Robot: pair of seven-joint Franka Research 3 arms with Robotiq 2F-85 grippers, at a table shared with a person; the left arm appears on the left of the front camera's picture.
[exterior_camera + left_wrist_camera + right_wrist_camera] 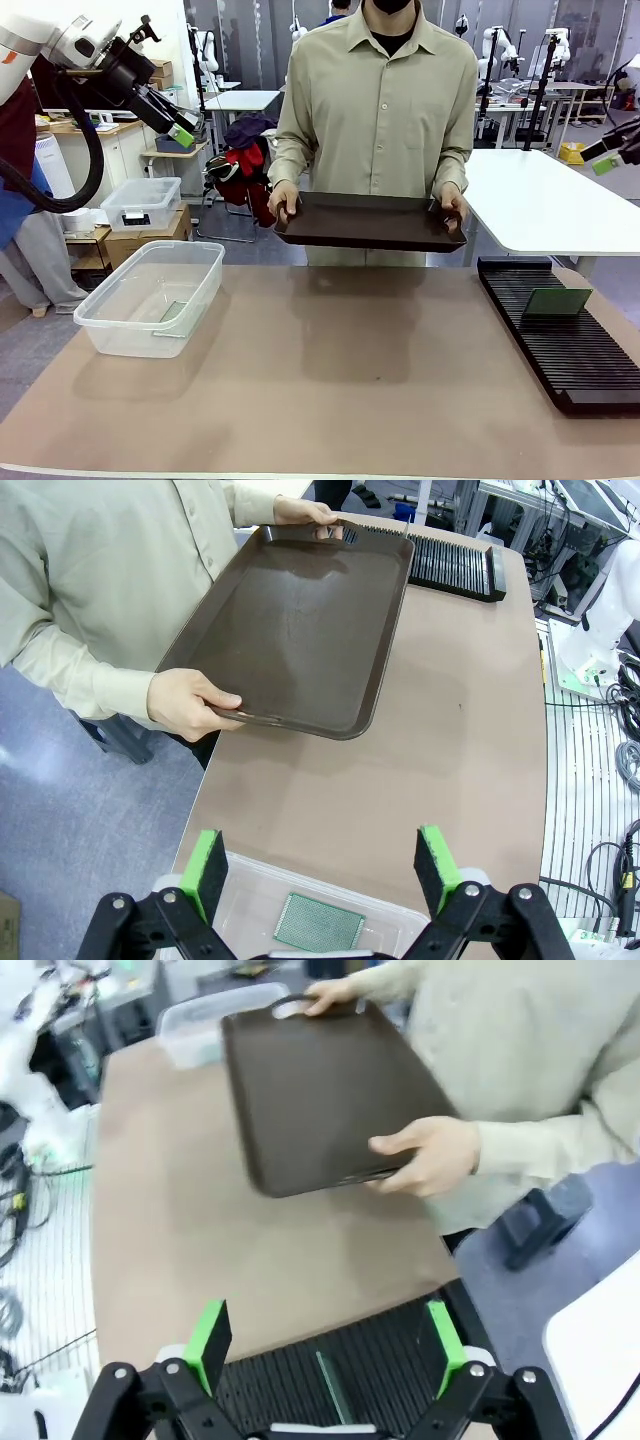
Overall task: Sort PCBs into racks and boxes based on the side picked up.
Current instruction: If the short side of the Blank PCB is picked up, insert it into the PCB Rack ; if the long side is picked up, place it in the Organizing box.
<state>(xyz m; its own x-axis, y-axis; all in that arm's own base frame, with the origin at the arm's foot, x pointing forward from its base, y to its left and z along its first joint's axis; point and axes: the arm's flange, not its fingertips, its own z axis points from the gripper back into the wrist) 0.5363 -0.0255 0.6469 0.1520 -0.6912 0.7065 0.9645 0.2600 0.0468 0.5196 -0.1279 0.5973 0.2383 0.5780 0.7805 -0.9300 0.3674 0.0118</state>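
One green PCB (172, 311) lies flat in the clear box (120, 300) at the table's left; the left wrist view shows that PCB (320, 922) just below my open left gripper (320, 865). A second PCB (557, 301) stands upright in a slot of the black rack (590, 360) on the right. From the right wrist it appears edge-on (332, 1385) in the rack (390, 1355), under my open right gripper (327, 1338). Both grippers hang high, the left (185, 130) at upper left and the right (605, 163) at the right edge, with nothing between their fingers.
A person at the far side holds a bare dark brown tray (370, 222) in both hands above the table's far edge. A smaller lidded clear box (141, 203) sits on cartons behind the left corner. A white table (550, 200) stands behind at right.
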